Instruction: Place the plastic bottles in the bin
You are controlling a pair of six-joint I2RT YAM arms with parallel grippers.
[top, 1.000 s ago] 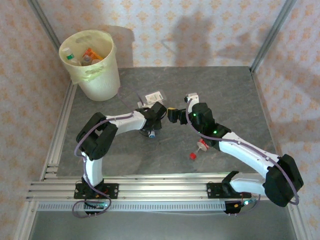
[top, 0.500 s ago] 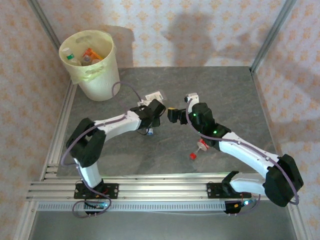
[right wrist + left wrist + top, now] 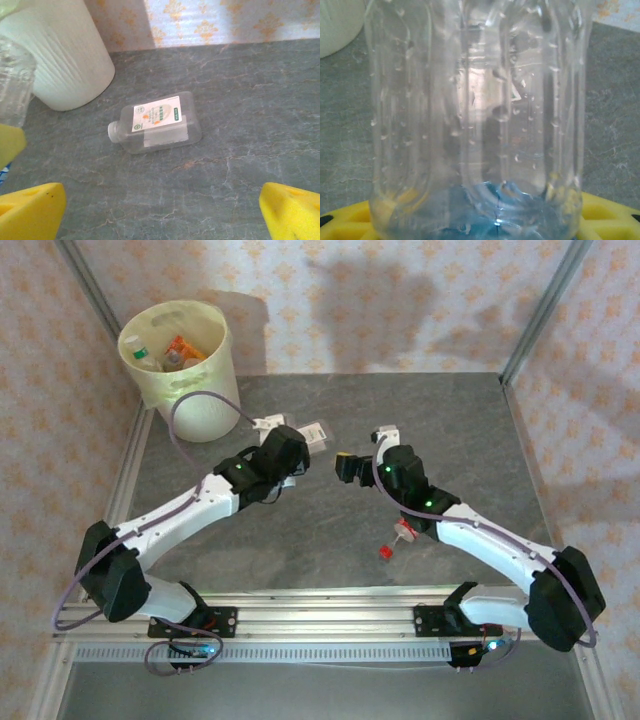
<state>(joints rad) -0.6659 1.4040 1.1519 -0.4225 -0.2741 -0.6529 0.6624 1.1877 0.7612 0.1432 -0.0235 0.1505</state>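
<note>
Near the bin (image 3: pixel 205 405), the left gripper (image 3: pixel 272 435) is clamped on 1 clear bottle (image 3: pixel 480 120), so the carry looks to be in hand. Next it must rise over the rim and let go. The right gripper (image 3: pixel 345 468) hangs wide open, facing a labelled bottle (image 3: pixel 156 122) lying on the table (image 3: pixel 250 100), probably its next pick.

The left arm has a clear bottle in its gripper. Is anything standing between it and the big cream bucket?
Nothing visible. From above, just bare table separates the left gripper and its bottle from the bin. The other bottle lies off to the right, clear of that path.
</note>
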